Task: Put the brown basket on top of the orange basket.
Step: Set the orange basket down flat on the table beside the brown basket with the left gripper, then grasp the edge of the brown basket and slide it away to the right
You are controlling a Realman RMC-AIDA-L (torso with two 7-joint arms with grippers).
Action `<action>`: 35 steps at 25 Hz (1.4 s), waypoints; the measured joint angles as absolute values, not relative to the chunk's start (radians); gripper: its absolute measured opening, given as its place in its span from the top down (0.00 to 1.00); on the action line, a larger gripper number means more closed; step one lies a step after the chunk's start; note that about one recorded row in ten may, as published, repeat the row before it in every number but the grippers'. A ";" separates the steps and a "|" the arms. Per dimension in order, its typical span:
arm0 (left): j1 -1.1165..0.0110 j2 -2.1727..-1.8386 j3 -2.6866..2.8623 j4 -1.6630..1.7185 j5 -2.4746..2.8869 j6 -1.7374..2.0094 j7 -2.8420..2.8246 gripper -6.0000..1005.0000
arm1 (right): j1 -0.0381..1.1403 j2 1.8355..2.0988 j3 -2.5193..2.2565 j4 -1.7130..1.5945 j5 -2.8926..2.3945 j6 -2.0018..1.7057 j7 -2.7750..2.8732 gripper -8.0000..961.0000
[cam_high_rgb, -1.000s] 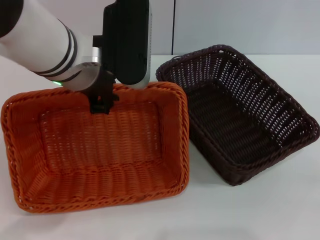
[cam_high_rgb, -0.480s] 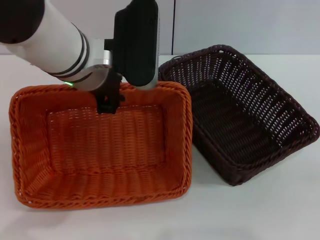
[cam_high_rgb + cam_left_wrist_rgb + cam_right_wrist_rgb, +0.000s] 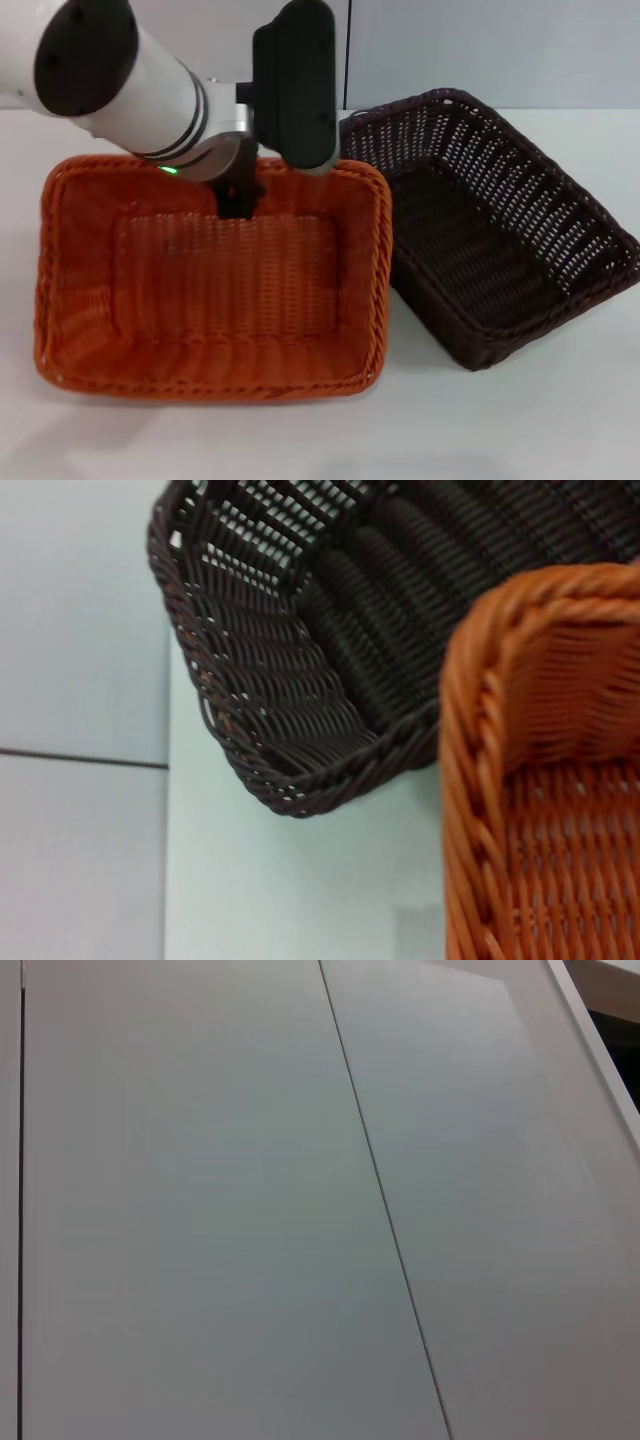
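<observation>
resting on white table, both baskets.

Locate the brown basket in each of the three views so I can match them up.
Head view: brown basket sits right of centre on the white table, beside the orange basket.
Left wrist view: it fills the upper middle, one corner showing.
Right wrist view: not in it, only pale panels.
Shared landmark: the orange basket's braided rim next to the brown one, which the left gripper holds in the head view.
</observation>
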State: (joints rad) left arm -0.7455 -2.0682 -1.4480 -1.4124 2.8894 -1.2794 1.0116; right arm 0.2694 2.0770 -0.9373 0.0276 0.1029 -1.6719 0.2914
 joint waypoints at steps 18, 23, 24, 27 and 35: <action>-0.759 -2.062 -1.425 -1.471 2.890 -1.264 0.985 0.28 | 0.262 2.078 -0.938 0.028 0.103 -1.678 0.293 0.14; -0.734 -2.059 -1.462 -1.569 2.894 -1.278 0.985 0.20 | 0.257 2.079 -0.939 0.028 0.103 -1.677 0.293 0.14; -0.718 -2.059 -1.480 -1.607 2.894 -1.272 0.985 0.20 | 0.256 2.078 -0.939 0.027 0.103 -1.674 0.293 0.14; -0.661 -2.062 -1.518 -1.718 2.894 -1.214 0.982 0.20 | 0.255 2.077 -0.939 0.026 0.103 -1.673 0.293 0.14; -0.266 -2.068 -1.508 -1.976 2.889 -0.544 0.793 0.20 | 0.259 2.077 -0.933 0.022 0.103 -1.674 0.293 0.14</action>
State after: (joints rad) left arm -0.2663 -2.0676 -1.5080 -1.9764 2.8886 -0.5440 0.7934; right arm 0.2586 2.0770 -0.9326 0.0221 0.1027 -1.6740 0.2930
